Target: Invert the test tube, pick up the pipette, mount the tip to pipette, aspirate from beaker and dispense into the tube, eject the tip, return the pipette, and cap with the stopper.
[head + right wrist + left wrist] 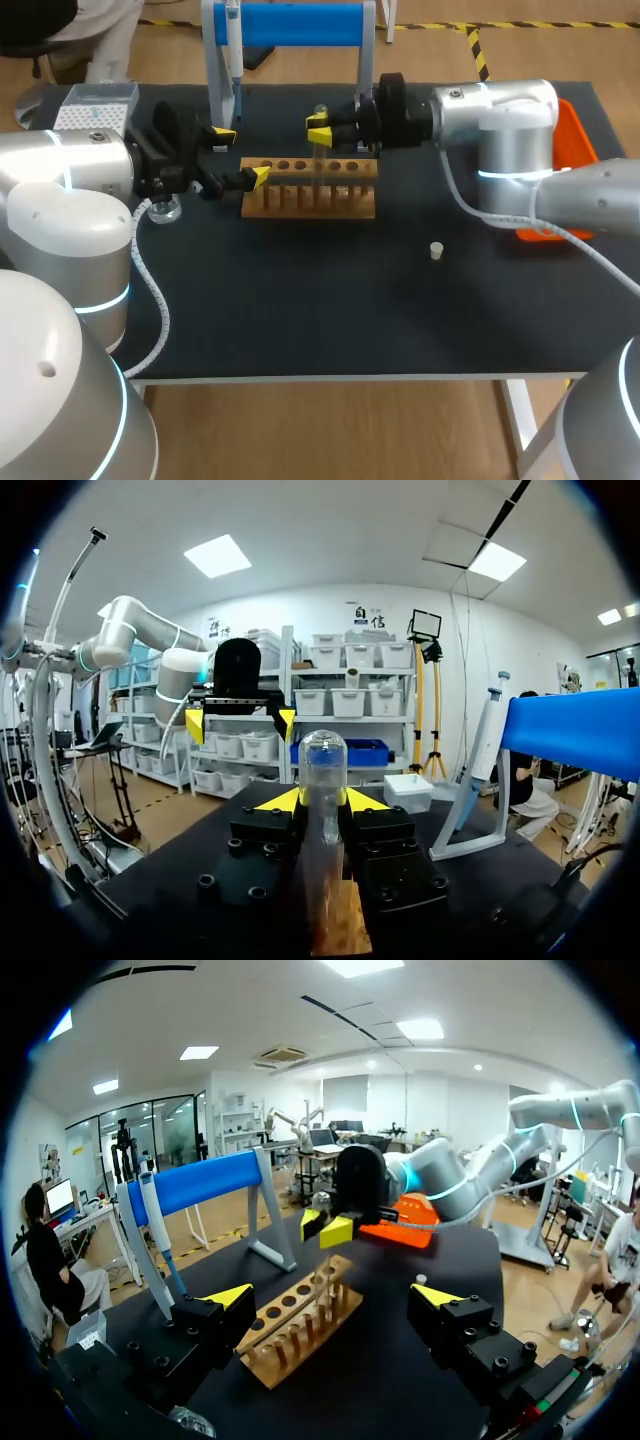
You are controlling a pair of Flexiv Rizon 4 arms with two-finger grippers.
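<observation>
My right gripper (320, 131) is shut on a clear test tube (321, 150) and holds it over the wooden rack (310, 188). In the right wrist view the tube (322, 780) stands upright between the yellow tips, rounded end past them. My left gripper (240, 155) is open and empty at the rack's left end; in its own view the rack (300, 1325) lies ahead of its fingers. The pipette (232, 60) hangs on the blue stand behind. A small white stopper (436, 250) lies right of the rack. A glass beaker (165, 210) sits under the left arm.
A tip box (95, 105) stands at the back left corner. An orange tray (575, 140) lies at the far right, partly behind my right arm. The blue stand (300, 25) runs along the back edge behind the rack.
</observation>
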